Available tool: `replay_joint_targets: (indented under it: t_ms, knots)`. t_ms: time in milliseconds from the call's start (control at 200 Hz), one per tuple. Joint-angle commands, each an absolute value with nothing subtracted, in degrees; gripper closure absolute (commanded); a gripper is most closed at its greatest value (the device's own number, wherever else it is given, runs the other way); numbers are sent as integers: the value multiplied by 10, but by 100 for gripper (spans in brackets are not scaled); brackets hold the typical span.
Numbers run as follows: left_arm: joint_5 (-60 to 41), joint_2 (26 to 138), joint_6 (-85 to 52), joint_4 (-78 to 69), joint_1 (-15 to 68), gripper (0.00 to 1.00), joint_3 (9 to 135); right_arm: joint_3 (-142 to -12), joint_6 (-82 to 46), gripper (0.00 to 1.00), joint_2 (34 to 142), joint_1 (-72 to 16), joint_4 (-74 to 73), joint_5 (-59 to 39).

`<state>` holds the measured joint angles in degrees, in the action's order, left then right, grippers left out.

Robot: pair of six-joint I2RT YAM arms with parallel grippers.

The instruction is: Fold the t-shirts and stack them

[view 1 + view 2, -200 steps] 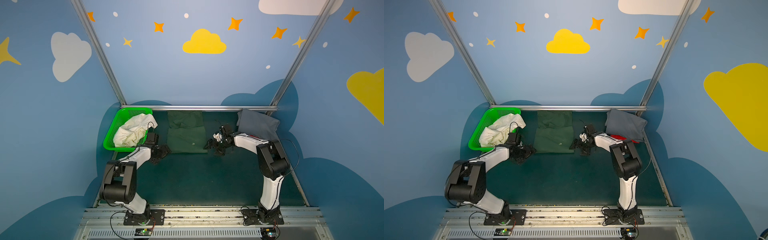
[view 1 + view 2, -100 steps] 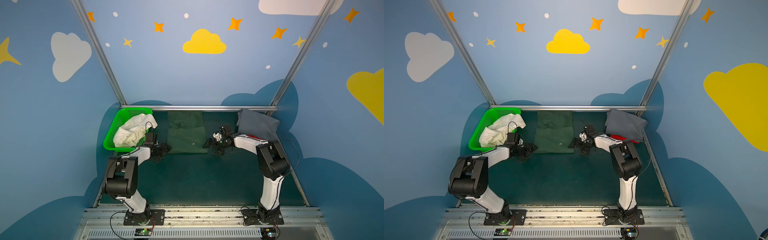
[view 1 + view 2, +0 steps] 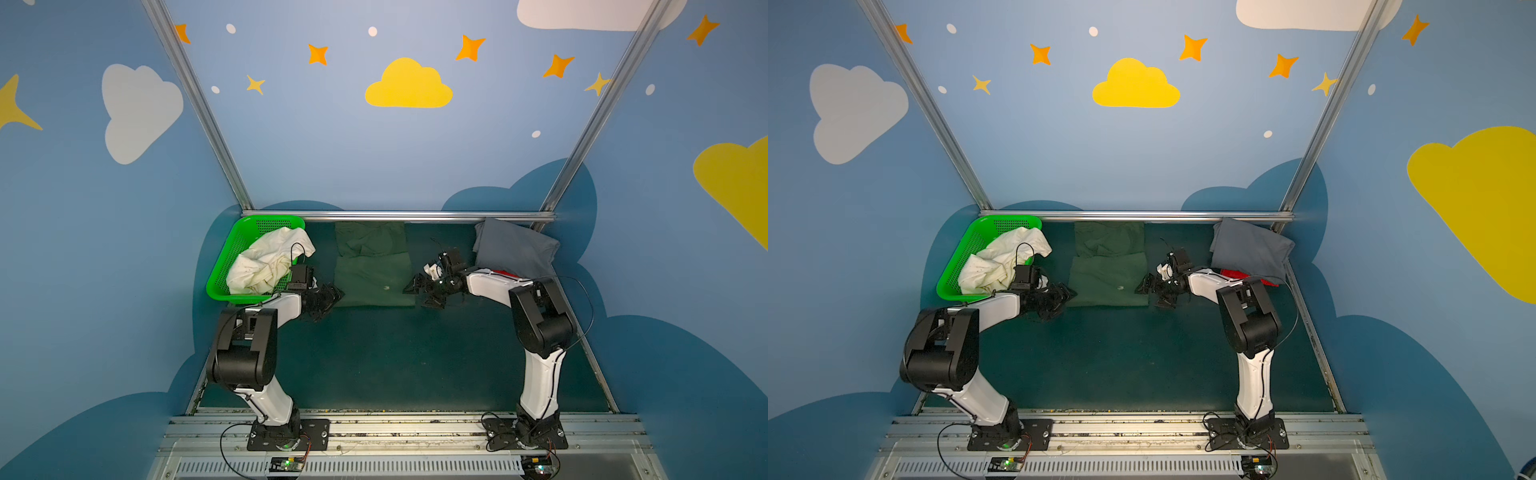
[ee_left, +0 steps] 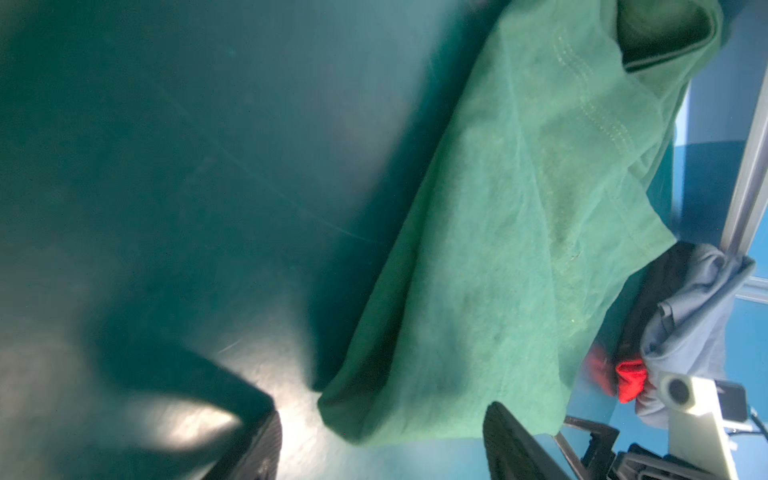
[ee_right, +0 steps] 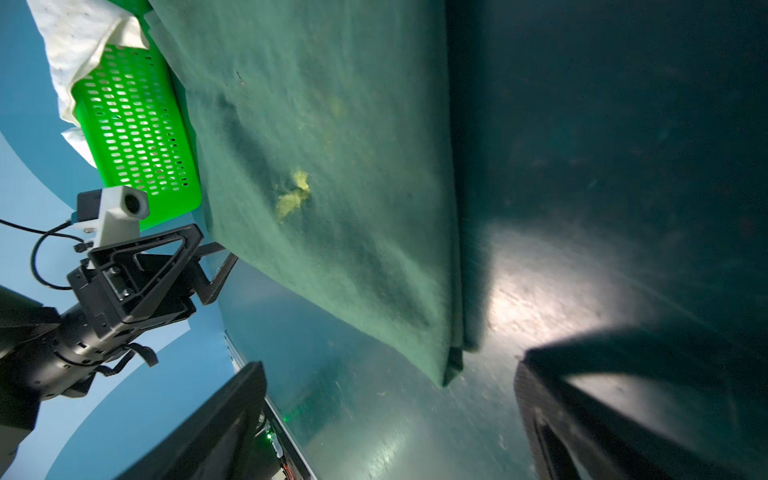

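No legible text, label, brand, number or sign appears in any view. The dark green t-shirt carries a small pale yellow mark, also visible in both top views as a light speck. Its shape cannot be read as lettering or as a logo.

- The dark teal table mat covers the work surface; its near half is bare in both top views.
- A green perforated basket stands on its far-left corner.
- A dark green t-shirt lies flat and folded at the middle back.
- A grey t-shirt lies in the far-right corner, and a red t-shirt peeks from under its near edge.
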<state>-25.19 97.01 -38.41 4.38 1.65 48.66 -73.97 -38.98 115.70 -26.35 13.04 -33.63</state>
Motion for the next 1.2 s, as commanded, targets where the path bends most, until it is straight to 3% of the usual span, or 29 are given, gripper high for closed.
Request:
replay_joint_targets:
  t_ms: [0, 255, 516, 896, 1126, 1196]
  knots:
    - [-249, 1012, -385, 72, 19, 29, 478, -729, -399, 7, 1199, -266, 138, -315]
    - [-257, 1041, -392, 67, 20, 43, 489, -731, -417, 15, 1215, -267, 117, -332]
    - [-260, 1054, -387, 83, 19, 63, 505, -717, -411, 14, 1206, -267, 141, -317]
    - [-255, 1056, -378, 102, 18, 79, 519, -663, -416, 14, 1175, -270, 157, -295]
    - [-268, 1064, -380, 100, 20, 96, 532, -673, -418, 13, 1182, -274, 160, -297]
    - [-269, 1063, -378, 105, 20, 97, 536, -675, -419, 13, 1184, -277, 161, -298]
